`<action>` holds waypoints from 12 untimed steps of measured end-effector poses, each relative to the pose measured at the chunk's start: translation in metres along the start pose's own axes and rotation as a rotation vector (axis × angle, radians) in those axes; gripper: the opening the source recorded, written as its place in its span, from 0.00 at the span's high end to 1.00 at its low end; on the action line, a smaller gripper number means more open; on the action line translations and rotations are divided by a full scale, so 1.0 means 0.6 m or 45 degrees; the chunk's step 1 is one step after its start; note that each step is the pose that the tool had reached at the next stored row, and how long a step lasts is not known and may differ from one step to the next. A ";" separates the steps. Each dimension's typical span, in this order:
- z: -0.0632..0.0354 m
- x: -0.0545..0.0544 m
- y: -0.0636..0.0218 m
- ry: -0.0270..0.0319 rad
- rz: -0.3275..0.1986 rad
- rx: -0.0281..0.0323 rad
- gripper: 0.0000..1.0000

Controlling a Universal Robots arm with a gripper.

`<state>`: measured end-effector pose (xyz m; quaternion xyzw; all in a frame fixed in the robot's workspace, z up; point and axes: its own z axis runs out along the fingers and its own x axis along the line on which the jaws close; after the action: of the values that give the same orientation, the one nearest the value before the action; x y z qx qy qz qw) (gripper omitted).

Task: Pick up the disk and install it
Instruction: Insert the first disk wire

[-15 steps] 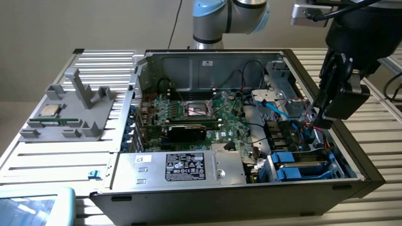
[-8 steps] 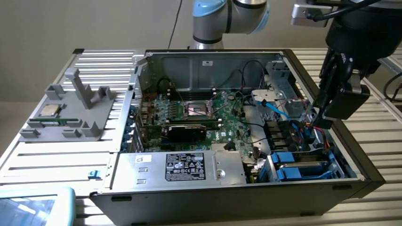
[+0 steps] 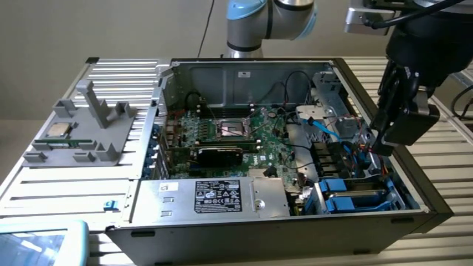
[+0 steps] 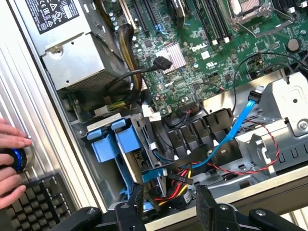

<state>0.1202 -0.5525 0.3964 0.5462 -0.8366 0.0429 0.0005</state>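
Pincer (image 4: 171,193) apart, empty, above open computer case (image 3: 244,77) on slatted metal table (image 3: 66,188); beige wall (image 3: 88,27) behind.

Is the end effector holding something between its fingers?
No, the end effector stands open and nothing is clamped between its fingers.

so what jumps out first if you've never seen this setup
An open computer case sits on the slatted table, its green motherboard bare. The black gripper hangs open and empty over the bright blue drive carriers in the case's corner on the exterior view's right. Off the case, a person's hand rests on a blue-lit knob beside a keyboard.
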 end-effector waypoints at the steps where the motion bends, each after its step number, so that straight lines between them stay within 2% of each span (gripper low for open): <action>1: 0.000 0.006 -0.003 -0.0001 0.000 -0.0010 0.44; 7: 0.003 0.043 -0.019 -0.0019 0.000 -0.0074 0.44; 12: 0.006 0.070 -0.030 -0.0090 0.000 -0.0107 0.44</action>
<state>0.1202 -0.5982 0.3963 0.5464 -0.8367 0.0375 -0.0001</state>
